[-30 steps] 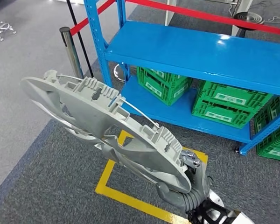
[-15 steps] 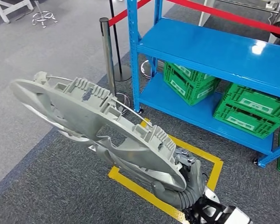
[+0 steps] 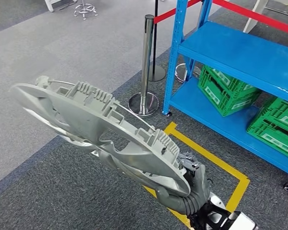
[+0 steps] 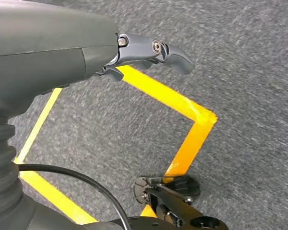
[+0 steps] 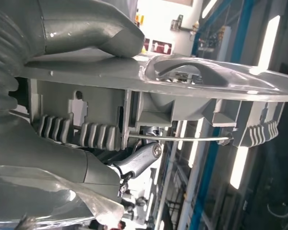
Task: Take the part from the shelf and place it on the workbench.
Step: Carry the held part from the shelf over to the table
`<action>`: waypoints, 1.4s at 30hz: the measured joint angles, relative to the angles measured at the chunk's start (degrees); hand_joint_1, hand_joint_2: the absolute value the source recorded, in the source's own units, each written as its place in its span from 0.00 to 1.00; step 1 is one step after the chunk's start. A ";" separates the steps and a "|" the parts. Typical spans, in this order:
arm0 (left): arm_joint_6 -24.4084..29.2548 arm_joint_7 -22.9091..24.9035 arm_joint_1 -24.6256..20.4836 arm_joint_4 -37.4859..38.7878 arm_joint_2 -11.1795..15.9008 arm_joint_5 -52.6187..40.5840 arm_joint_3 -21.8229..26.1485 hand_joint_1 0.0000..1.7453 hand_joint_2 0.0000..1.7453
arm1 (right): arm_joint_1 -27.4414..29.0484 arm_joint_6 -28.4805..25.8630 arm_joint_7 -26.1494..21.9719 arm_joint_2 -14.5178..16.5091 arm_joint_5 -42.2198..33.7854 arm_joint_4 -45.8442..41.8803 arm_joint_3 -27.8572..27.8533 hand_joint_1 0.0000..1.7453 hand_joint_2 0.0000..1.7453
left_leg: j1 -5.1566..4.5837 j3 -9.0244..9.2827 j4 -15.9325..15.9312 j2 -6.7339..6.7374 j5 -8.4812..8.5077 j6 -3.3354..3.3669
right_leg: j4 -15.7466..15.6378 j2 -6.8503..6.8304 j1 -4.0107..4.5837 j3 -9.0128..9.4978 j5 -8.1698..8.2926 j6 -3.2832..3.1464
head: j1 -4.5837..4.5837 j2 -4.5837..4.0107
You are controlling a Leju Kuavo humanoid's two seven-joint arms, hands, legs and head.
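Right robot hand [image 3: 193, 184] clamped on 1 end of long grey ribbed plastic part [image 3: 99, 129], carried above grey carpet; long axis runs forward-left from it. Left robot hand [image 4: 150, 50] hangs empty, fingers apart.

The left hand [image 4: 99, 52] had a smooth dark-grey shell, lighter grey fingers [image 4: 161, 50] with silver screws, a ribbed cuff and a black cable [image 4: 81, 179].

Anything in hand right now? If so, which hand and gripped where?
The right hand holds the grey part by its near end, at the ribbed rim. The left hand holds nothing.
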 joint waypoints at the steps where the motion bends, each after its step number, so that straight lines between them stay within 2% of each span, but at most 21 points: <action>1: -0.02 0.10 0.05 -0.01 0.00 0.05 -0.02 0.00 1.00 | -0.02 -0.01 0.02 0.00 0.02 0.01 0.04 1.00 1.00 | 0.07 -0.46 0.21 -0.61 0.19 -0.39 | -0.31 -0.38 0.03 0.14 -0.04 -0.06 | -0.02 0.00; 2: -0.04 0.23 0.10 -0.03 0.02 0.18 -0.01 0.00 1.00 | -0.06 -0.02 0.03 0.00 0.03 0.01 0.08 1.00 1.00 | 0.15 -0.81 0.28 -1.16 0.39 -0.75 | -0.32 -0.97 0.03 0.11 0.08 -0.21 | -0.01 0.00; 4: -0.10 0.66 0.21 -0.27 0.04 0.71 -0.08 0.00 1.00 | -0.08 -0.03 0.07 0.01 0.06 0.01 0.10 1.00 1.00 | 0.09 -1.67 1.74 0.20 -0.60 -1.48 | -0.72 -2.59 -0.20 0.20 0.38 -0.61 | -0.33 0.00; 6: -0.16 1.06 0.22 -0.61 0.07 1.25 -0.32 0.00 1.00 | -0.11 -0.03 0.10 0.02 0.03 0.02 0.10 1.00 1.00 | 0.36 -4.32 7.55 3.13 -4.03 -2.39 | -0.92 -4.53 -0.34 0.26 0.51 -0.88 | -0.71 0.00; 9: -0.15 1.30 0.15 -0.75 0.08 1.66 -0.61 0.00 1.00 | -0.18 -0.01 0.25 0.04 0.00 0.13 0.10 1.00 1.00 | 1.37 -8.29 16.58 4.42 -7.30 -3.51 | -0.88 -7.15 -0.32 0.13 0.45 -0.91 | -0.87 0.00; 11: -0.10 1.37 0.16 -0.75 0.11 1.75 -0.61 0.00 1.00 | -0.23 0.04 0.34 0.04 0.00 0.26 0.12 1.00 1.00 | 1.95 -6.33 13.25 4.95 -4.58 -3.95 | -0.83 -8.58 -0.38 0.21 0.34 -0.73 | -0.86 0.00; 13: -0.05 1.36 0.16 -0.77 0.13 1.73 -0.63 0.00 1.00 | -0.29 0.12 0.36 0.04 0.01 0.30 0.14 1.00 1.00 | 1.98 -2.16 5.23 6.90 -1.22 -3.99 | -0.75 -9.74 -0.35 0.42 0.14 -0.27 | -0.90 0.00; 15: 0.02 1.36 0.19 -0.86 0.12 1.62 -0.68 0.00 1.00 | -0.46 0.21 0.38 0.05 0.03 0.31 0.19 1.00 1.00 | 1.51 -0.27 0.96 8.48 -0.33 -3.17 | -0.66 -10.61 -0.15 0.41 0.04 0.40 | -0.92 0.00; 17: 0.06 1.37 0.30 -0.95 0.11 1.36 -0.70 0.00 1.00 | -0.77 0.25 0.42 0.06 0.04 0.31 0.25 1.00 1.00 | 1.10 -0.69 0.67 7.95 -0.38 -1.94 | -0.73 -11.51 -0.15 0.38 0.10 1.13 | -0.90 0.00; 18: 0.07 1.38 0.38 -1.02 0.08 1.23 -0.70 0.00 1.00 | -0.94 0.25 0.44 0.07 0.06 0.32 0.28 1.00 1.00 | 1.06 -0.79 0.48 7.39 -0.21 -1.40 | -0.62 -11.44 -0.29 0.31 -0.16 1.50 | -0.85 0.00; 20: 0.11 1.43 0.42 -1.29 -0.01 1.12 -0.73 0.00 1.00 | -1.17 0.23 0.48 0.07 0.07 0.32 0.30 1.00 1.00 | 1.10 -0.80 0.04 6.31 0.25 -0.38 | 2.11 -9.02 -0.52 -0.96 -2.29 1.88 | -0.68 0.00; 23: 0.16 1.83 0.41 -1.59 -0.06 0.99 -0.93 0.00 1.00 | -1.20 0.25 0.51 0.07 0.08 0.48 0.31 1.00 1.00 | 0.81 -1.10 -0.05 4.53 0.64 0.47 | 13.37 -5.21 -0.44 -6.39 -7.42 1.64 | -0.27 0.00; 25: 0.22 2.07 0.41 -1.60 -0.06 0.83 -0.99 0.00 1.00 | -1.20 0.32 0.57 0.07 0.13 0.70 0.36 1.00 1.00 | 0.53 -1.15 0.02 3.01 0.71 0.58 | 16.10 -4.82 -0.33 -7.97 -7.03 1.39 | -0.27 0.00; 28: 0.45 2.16 0.33 -1.60 -0.07 0.38 -1.04 0.00 1.00 | -1.52 0.44 0.81 0.07 0.19 0.85 0.48 1.00 1.00 | 0.42 -1.22 0.49 0.68 0.67 0.49 | 6.60 -2.31 -0.35 -3.81 -1.24 0.74 | -0.27 0.00; 31: 0.67 2.16 0.30 -1.60 -0.03 -0.10 -1.11 0.00 1.00 | -1.63 0.51 0.98 0.08 0.18 0.83 0.63 1.00 1.00 | 0.62 -2.27 1.27 -1.14 0.73 -0.25 | 0.83 1.33 -0.50 -1.19 -0.06 0.58 | -0.38 0.00; 33: 0.90 2.10 0.35 -1.60 0.03 -0.33 -1.10 0.00 1.00 | -1.64 0.61 1.05 0.09 0.18 0.80 0.75 1.00 1.00 | 0.92 -3.01 1.40 -2.35 1.10 -1.06 | 0.59 0.37 -0.36 -1.17 0.18 0.36 | -0.38 0.00; 34: 1.05 2.06 0.34 -1.60 0.05 -0.53 -1.08 0.00 1.00 | -1.67 0.63 1.07 0.09 0.19 0.80 0.84 1.00 1.00 | 0.88 -3.32 1.73 -1.87 1.00 -1.39 | 0.46 -0.43 -0.42 -1.14 0.33 0.13 | -0.48 0.00; 37: 1.47 1.98 0.25 -1.60 0.08 -1.18 -1.05 0.00 1.00 | -1.66 0.64 1.08 0.11 0.16 0.78 1.03 1.00 1.00 | 0.72 -6.27 7.98 2.84 -2.60 -2.30 | 0.10 -3.24 -0.54 -0.86 0.49 -0.48 | -1.13 0.00; 39: 1.53 1.93 0.23 -1.60 0.10 -1.34 -1.03 0.00 1.00 | -1.66 0.65 1.09 0.11 0.14 0.77 1.05 1.00 1.00 | 1.11 -9.60 15.17 4.26 -5.67 -2.87 | 0.11 -5.16 -0.43 -0.81 0.36 -0.64 | -1.27 0.00; 41: 1.54 1.88 0.23 -1.58 0.10 -1.58 -0.99 0.00 1.00 | -1.78 0.67 1.19 0.11 0.15 0.78 1.10 1.00 1.00 | 1.47 -10.11 16.58 4.59 -5.13 -3.16 | 0.12 -6.89 -0.40 -0.72 0.20 -0.56 | -1.28 0.00; 42: 1.54 1.86 0.23 -1.58 0.10 -1.74 -0.96 0.00 1.00 | -1.85 0.67 1.24 0.11 0.15 0.78 1.13 1.00 1.00 | 1.57 -8.73 14.04 4.89 -3.46 -3.18 | 0.12 -7.61 -0.41 -0.56 0.08 -0.46 | -1.30 0.00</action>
